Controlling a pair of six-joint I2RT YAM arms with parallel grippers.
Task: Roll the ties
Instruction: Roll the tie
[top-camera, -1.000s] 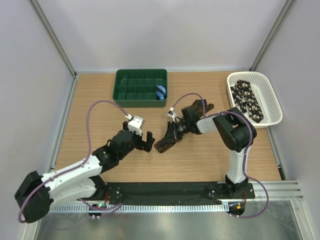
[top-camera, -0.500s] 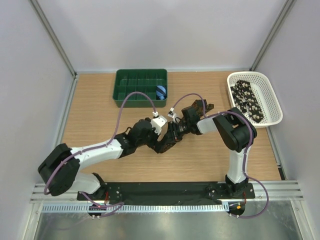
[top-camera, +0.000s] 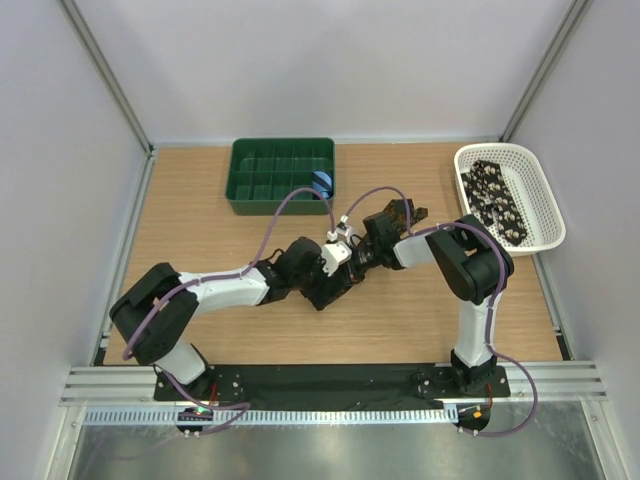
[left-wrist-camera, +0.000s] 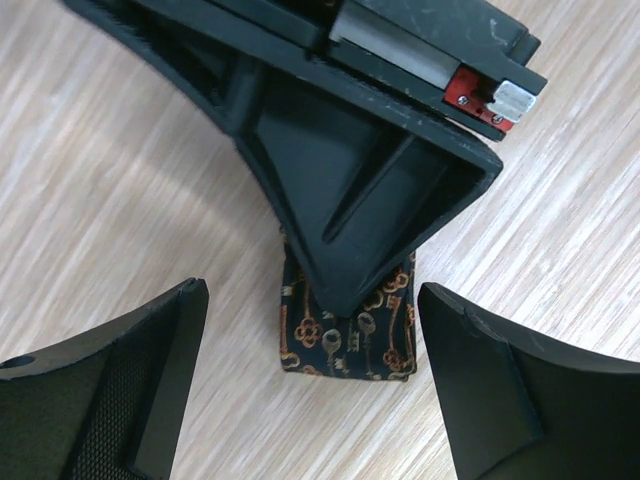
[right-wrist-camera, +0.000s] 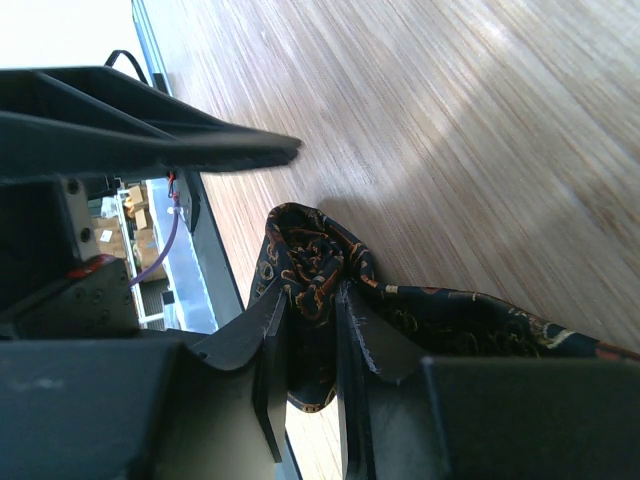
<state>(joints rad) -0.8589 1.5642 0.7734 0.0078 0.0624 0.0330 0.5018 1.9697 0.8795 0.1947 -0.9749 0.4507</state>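
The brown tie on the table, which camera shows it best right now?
Right wrist: the brown tie is close and sharp, bunched and pinched in the right claw. Left wrist shows only one patterned end under that claw. From the top, the arms cover most of it.

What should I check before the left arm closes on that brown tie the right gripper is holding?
1. Right gripper shut on the brown tie: ok.
2. Left gripper open, jaws either side of the tie's end: ok.
3. Left fingers apart from the fabric: ok.
4. Fabric between the right fingers neatly folded: not ok, it bunches.
5. Rest of the tie lying flat: cannot tell, the arms hide it.
6. Green tray has free compartments: ok, only the blue roll sits in one.
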